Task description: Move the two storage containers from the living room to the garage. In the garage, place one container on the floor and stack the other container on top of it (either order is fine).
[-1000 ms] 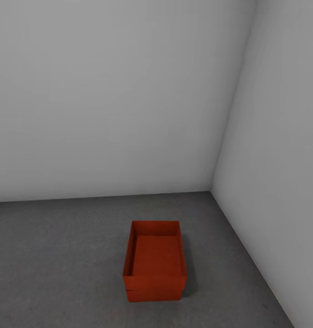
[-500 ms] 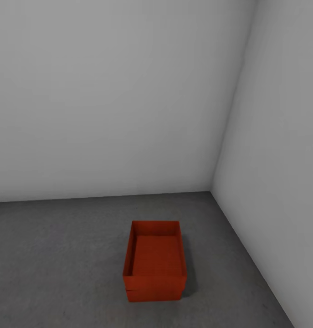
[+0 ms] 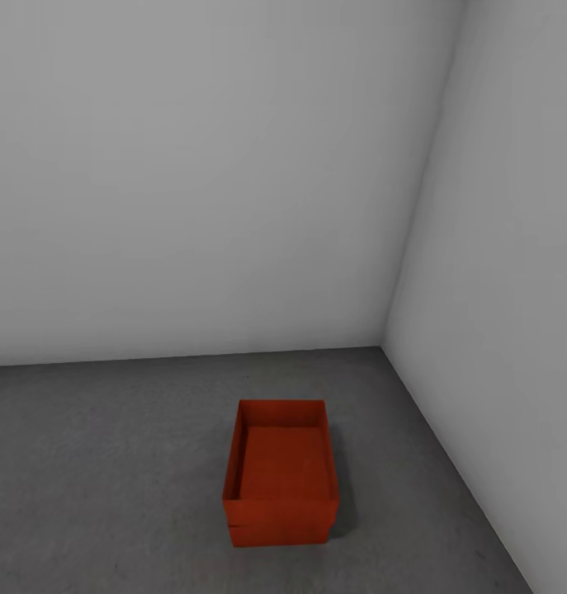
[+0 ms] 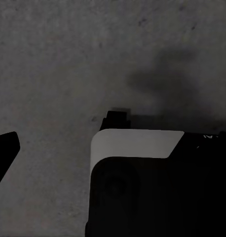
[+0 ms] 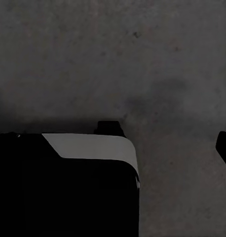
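Storage containers sit stacked in the garage corner: the upper container (image 3: 283,462) rests squarely on the lower container (image 3: 279,530), whose front wall shows as a thin band under it. The pair stands on the grey concrete floor (image 3: 110,462), near the right wall (image 3: 498,330) but apart from it, with a strip of bare concrete between, and well short of the back wall (image 3: 200,181). Wide open floor lies to the stack's left and in front. The left wrist view shows a dark fingertip of the left end effector (image 4: 4,153) above concrete beside the robot's black-and-white body (image 4: 137,148); the right end effector (image 5: 225,148) shows likewise. Whether either is open or closed, I cannot tell. Nothing differs from a second ago: stack and camera are unchanged.
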`<state>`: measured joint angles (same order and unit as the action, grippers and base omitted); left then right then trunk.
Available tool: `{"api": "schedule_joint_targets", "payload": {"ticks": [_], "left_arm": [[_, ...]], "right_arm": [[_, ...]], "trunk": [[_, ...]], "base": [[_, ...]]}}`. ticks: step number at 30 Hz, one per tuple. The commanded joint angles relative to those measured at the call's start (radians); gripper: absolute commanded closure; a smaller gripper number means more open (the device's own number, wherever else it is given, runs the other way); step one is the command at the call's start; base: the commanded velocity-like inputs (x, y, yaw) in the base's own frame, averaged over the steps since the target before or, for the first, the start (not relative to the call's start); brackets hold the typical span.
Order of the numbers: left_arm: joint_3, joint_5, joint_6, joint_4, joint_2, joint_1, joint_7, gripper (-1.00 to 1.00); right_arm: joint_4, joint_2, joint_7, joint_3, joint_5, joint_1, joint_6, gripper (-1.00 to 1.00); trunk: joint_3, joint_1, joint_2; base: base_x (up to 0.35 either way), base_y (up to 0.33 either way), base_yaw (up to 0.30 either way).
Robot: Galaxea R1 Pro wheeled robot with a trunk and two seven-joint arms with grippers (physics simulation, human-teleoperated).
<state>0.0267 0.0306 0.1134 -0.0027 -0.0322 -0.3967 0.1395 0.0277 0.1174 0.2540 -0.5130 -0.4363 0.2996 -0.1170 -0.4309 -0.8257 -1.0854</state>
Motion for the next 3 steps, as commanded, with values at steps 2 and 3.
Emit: {"api": "schedule_joint_targets", "payload": {"ticks": [2, 3], "left_arm": [[0.002, 0.003, 0.003, 0.0, 0.0, -0.001, 0.003, -1.0], [0.002, 0.003, 0.003, 0.0, 0.0, -0.001, 0.003, -1.0]], "right_arm": [[0.003, 0.001, 0.001, -0.008, -0.01, 0.001, -0.006, -1.0], [0.003, 0.001, 0.001, -0.008, -0.01, 0.001, -0.006, -1.0]], "trunk": [[-0.001, 0.0, -0.001], [-0.001, 0.0, -0.001]], "base": [[0.0, 0.0, 0.0], [0.0, 0.0, 0.0]]}}
